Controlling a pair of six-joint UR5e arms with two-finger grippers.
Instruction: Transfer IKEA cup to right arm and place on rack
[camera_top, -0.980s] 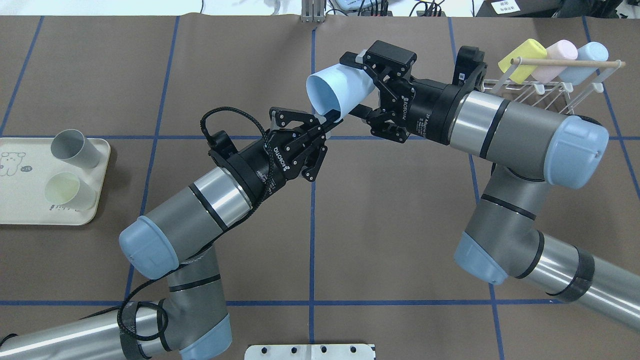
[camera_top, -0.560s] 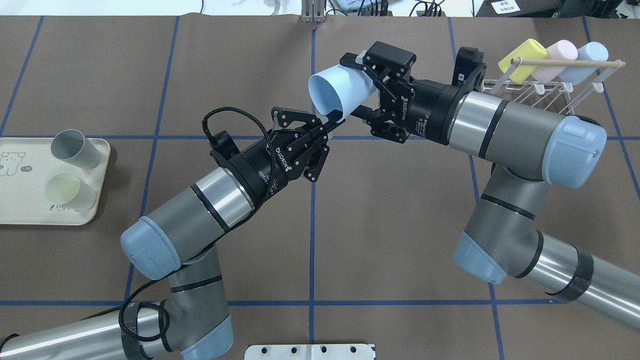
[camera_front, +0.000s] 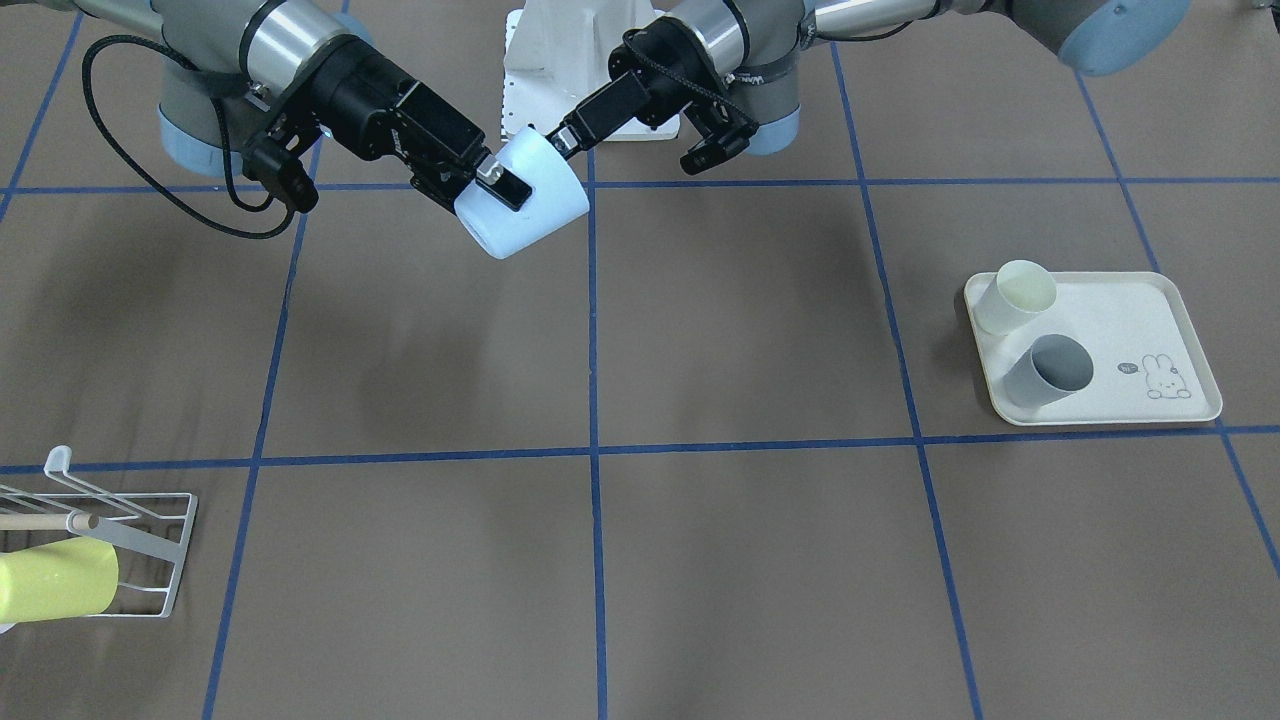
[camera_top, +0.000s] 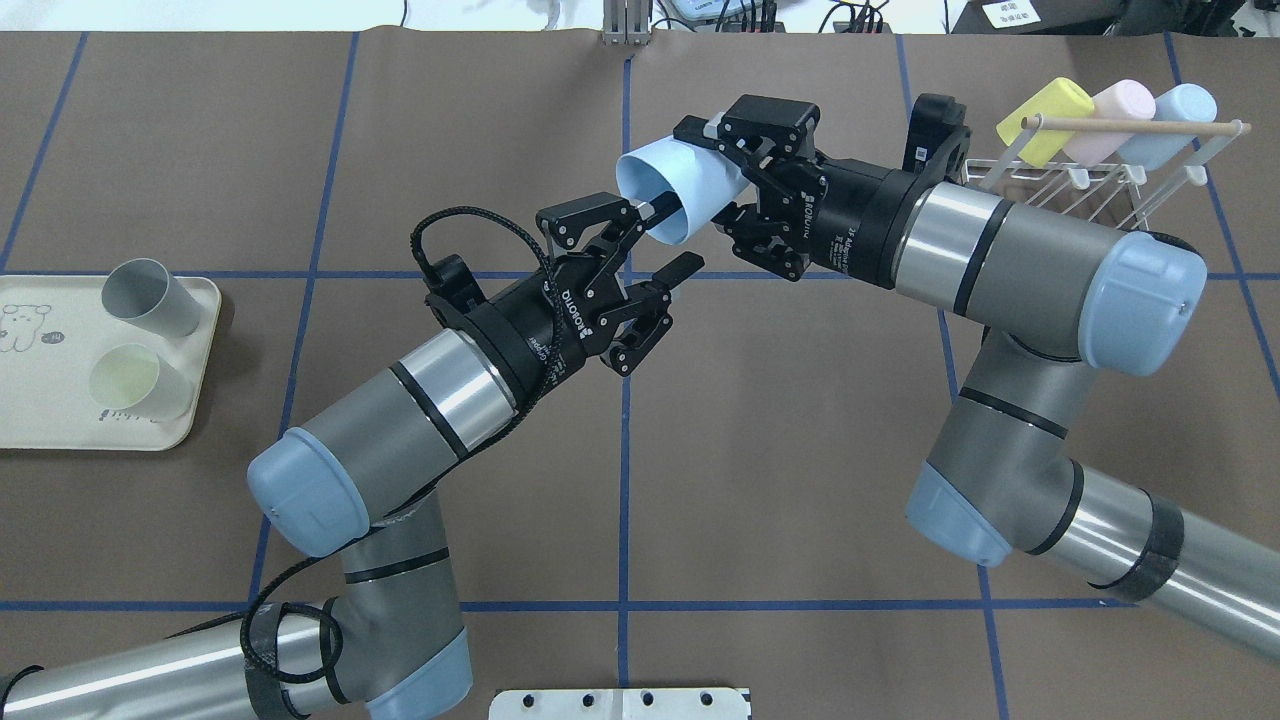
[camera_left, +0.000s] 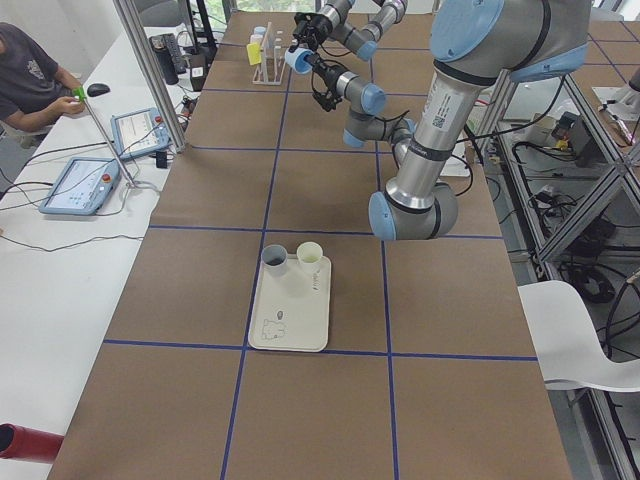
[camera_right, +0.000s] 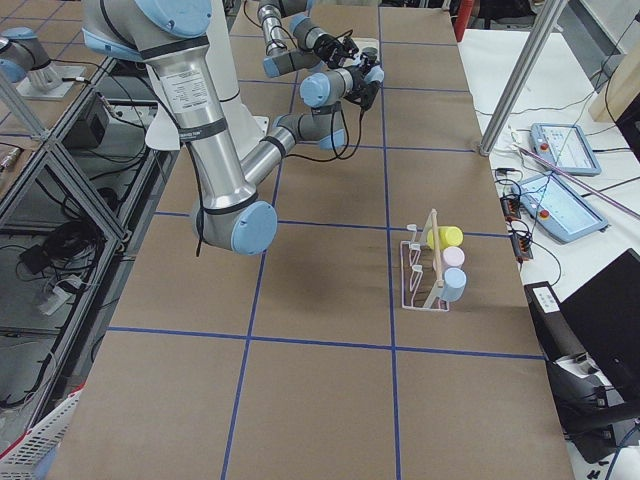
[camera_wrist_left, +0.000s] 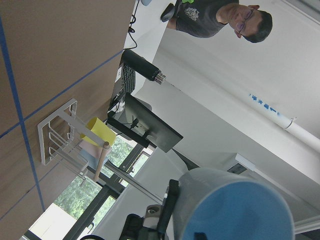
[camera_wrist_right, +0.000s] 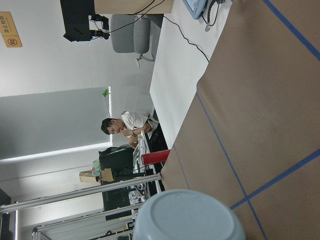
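Note:
The light blue IKEA cup (camera_top: 668, 185) hangs on its side above the table's middle, mouth toward the left arm. My right gripper (camera_top: 715, 172) is shut on the cup's closed end, one finger on each side. My left gripper (camera_top: 672, 236) is open: one finger reaches into the cup's mouth, the other sits outside below the rim. The front-facing view shows the same cup (camera_front: 522, 207), with the right gripper (camera_front: 500, 188) clamped on it and the left gripper (camera_front: 625, 152) spread apart. The white wire rack (camera_top: 1100, 185) stands at the far right, behind the right arm.
A yellow cup (camera_top: 1045, 120), a pink cup (camera_top: 1110, 120) and a blue cup (camera_top: 1170, 125) rest on the rack under its wooden dowel (camera_top: 1130, 126). At the left edge, a cream tray (camera_top: 60, 430) holds a grey cup (camera_top: 150, 295) and a pale yellow cup (camera_top: 135, 380).
My left gripper, shut on the cup's rim before, has spread its fingers and let go. The right gripper has just shut on the cup and has barely moved.

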